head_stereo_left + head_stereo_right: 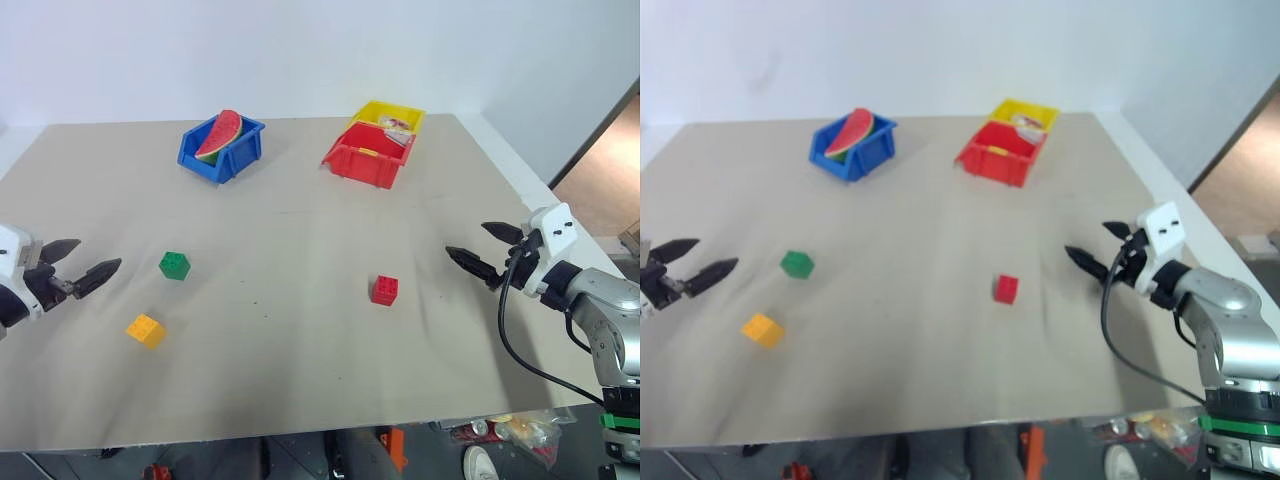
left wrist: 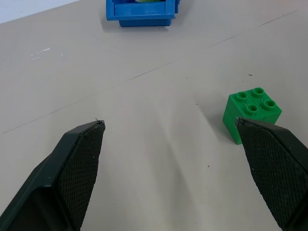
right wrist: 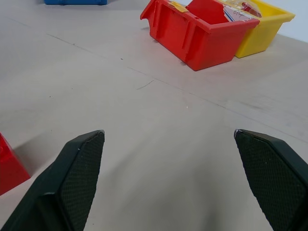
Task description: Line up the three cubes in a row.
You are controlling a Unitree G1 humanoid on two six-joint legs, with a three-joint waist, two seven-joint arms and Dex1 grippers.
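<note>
Three small studded cubes lie apart on the beige table [image 1: 300, 370]. The green cube [image 1: 174, 265] sits at the left, the yellow-orange cube [image 1: 146, 330] in front of it, and the red cube [image 1: 384, 290] right of centre. My left gripper [image 1: 82, 263] hovers open at the table's left edge, a short way left of the green cube [image 2: 251, 112], nothing between its fingers. Over the right side, my right gripper [image 1: 482, 249] is open too and empty, pointing toward the red cube [image 3: 9, 166], a hand's width away.
At the back of the table stand a blue bin [image 1: 228, 158] holding a watermelon slice [image 1: 219, 134], a red bin [image 1: 366, 158] and a yellow bin [image 1: 391, 113] behind it. Loose items lie on the floor [image 1: 510, 430] past the front edge.
</note>
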